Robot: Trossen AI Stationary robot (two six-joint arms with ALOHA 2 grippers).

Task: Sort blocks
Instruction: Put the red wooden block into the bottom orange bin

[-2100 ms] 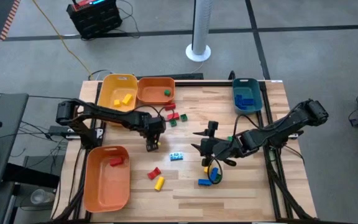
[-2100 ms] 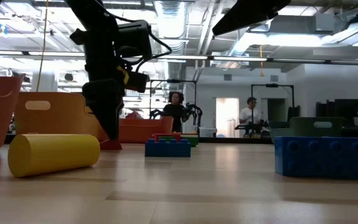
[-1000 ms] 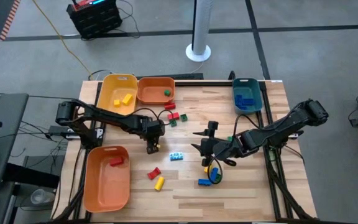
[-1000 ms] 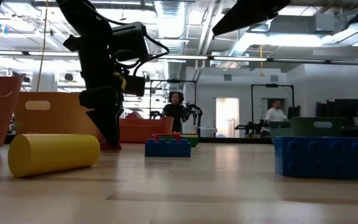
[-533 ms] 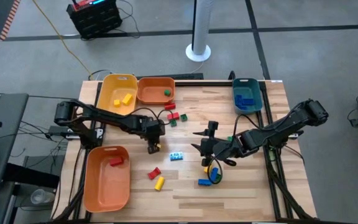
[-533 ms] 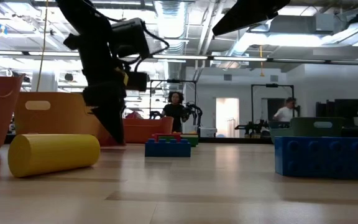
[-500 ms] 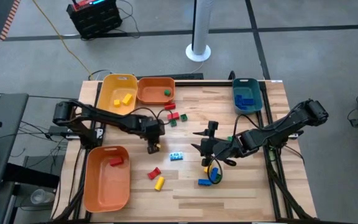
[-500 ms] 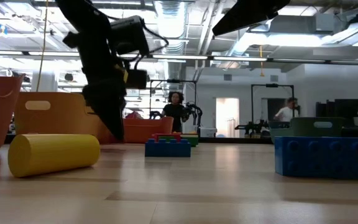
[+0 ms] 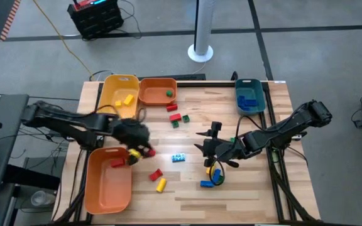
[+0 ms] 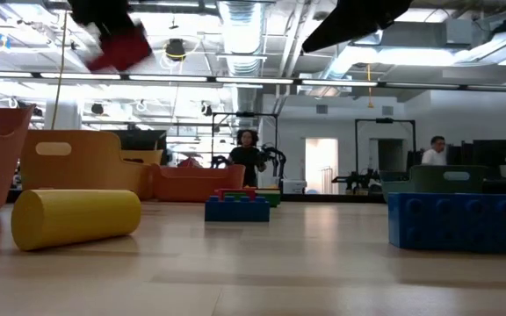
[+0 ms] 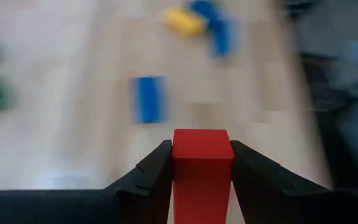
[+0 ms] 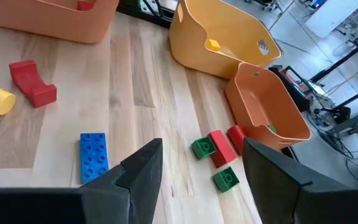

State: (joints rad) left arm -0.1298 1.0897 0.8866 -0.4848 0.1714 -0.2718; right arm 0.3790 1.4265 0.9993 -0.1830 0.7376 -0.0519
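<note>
My left gripper is shut on a red block, high above the table in the low view, beside the right rim of the large orange bin. My right gripper is open and empty over the table's middle right, near a cluster of blue, yellow and green blocks. A blue block, a red block and a yellow block lie flat on the table. Red and green blocks lie near the far bins. My left gripper pinches the red block's two opposite sides between its two fingers. The block's end sticks out past the fingertips. It is lifted clear of the table.
A yellow bin and a small orange bin stand at the far left, and a teal bin with blue blocks stands at the far right. The large orange bin holds a red block. People stand in the room behind.
My left gripper has risen from the table and swung toward the table's left and near edge, up to the large orange bin. The red block has gone with it, lifted clear of the table. My right arm has kept still.
</note>
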